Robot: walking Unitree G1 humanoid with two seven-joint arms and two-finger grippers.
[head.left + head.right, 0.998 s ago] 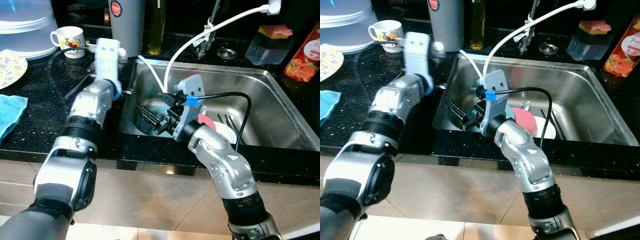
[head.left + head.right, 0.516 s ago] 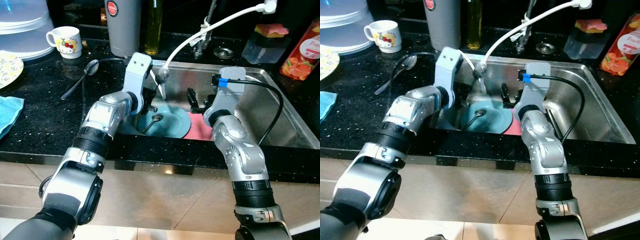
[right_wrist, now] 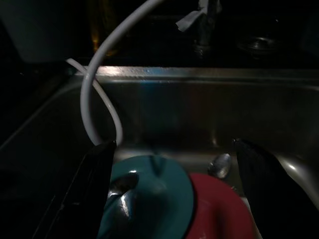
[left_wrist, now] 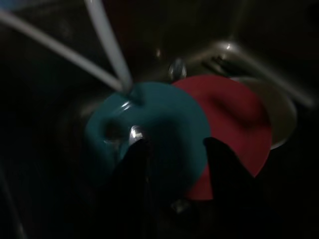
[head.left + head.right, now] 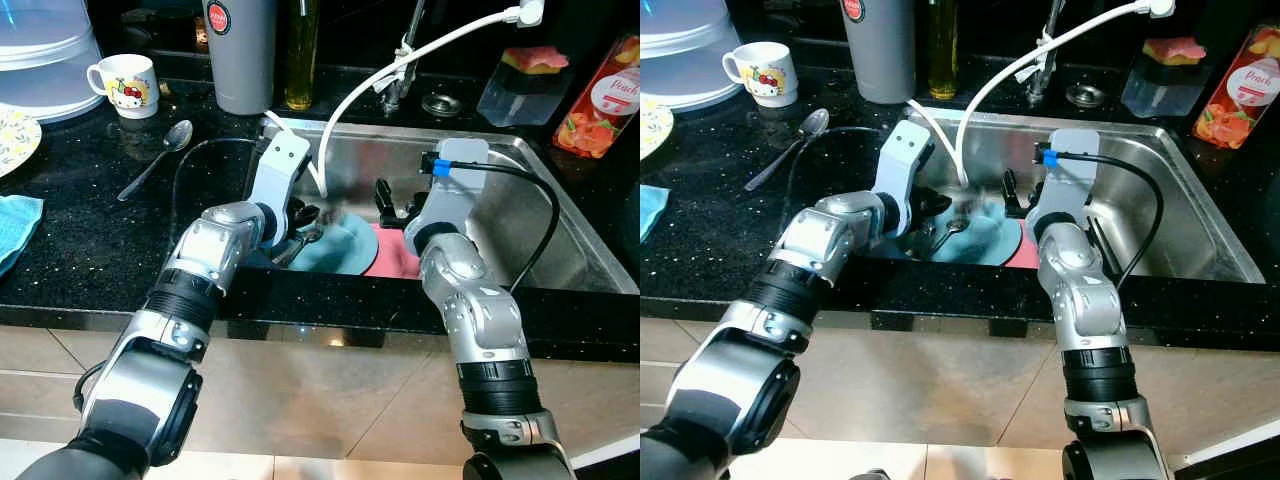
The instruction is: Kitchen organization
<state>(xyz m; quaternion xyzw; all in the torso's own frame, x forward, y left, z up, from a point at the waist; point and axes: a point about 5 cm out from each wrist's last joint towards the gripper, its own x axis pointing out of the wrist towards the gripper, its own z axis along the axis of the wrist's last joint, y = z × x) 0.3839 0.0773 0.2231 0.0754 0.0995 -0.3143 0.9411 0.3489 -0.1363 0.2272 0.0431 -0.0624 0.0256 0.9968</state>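
Spoon [image 5: 952, 230] on teal plate [image 5: 985, 238] in sink [image 5: 1180, 200]: thin, stiff, likely slippery. My left pincer [image 4: 174, 164] spread above it; pinch handle mid-length. Right pincer [image 3: 174, 164] spread, idle.

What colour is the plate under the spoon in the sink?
Teal plate, clearest in the left wrist view.

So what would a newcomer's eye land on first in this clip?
Both silver arms reaching into the steel sink: the left gripper open just above a teal plate with a spoon on it, the right gripper open beside it. A red plate lies under the teal one, and a white hose curves down into the basin.
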